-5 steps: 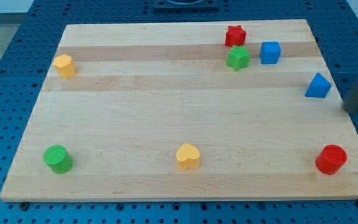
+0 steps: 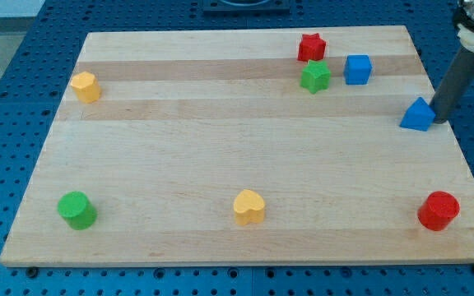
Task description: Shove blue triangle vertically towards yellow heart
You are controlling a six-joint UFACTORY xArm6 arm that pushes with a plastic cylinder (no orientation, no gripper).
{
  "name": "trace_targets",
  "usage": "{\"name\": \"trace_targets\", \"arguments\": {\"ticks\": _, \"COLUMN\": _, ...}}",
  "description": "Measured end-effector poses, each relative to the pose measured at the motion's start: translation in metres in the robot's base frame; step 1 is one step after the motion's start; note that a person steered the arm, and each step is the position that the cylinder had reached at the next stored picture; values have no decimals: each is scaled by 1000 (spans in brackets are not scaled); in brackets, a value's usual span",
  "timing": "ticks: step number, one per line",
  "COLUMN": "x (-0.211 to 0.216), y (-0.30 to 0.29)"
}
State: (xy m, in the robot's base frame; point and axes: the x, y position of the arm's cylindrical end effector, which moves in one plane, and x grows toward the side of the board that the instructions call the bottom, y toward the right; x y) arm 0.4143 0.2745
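You see my tip (image 2: 439,120) touching the blue triangle's (image 2: 418,115) right side; yellow heart (image 2: 249,207) sits far lower-left.

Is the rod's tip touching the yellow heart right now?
No. My tip sits against the right side of the blue triangle near the board's right edge, far from the yellow heart at the view's bottom.
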Motion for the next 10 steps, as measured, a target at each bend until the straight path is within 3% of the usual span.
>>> {"name": "trace_targets", "arguments": {"ticks": 2, "x": 0, "y": -1}}
{"name": "trace_targets", "arguments": {"ticks": 4, "x": 65, "y": 18}}
{"name": "trace_targets", "arguments": {"ticks": 7, "x": 65, "y": -27}}
{"name": "trace_targets", "arguments": {"ticks": 8, "x": 36, "y": -29}}
{"name": "trace_targets", "arguments": {"ticks": 10, "x": 50, "y": -102}}
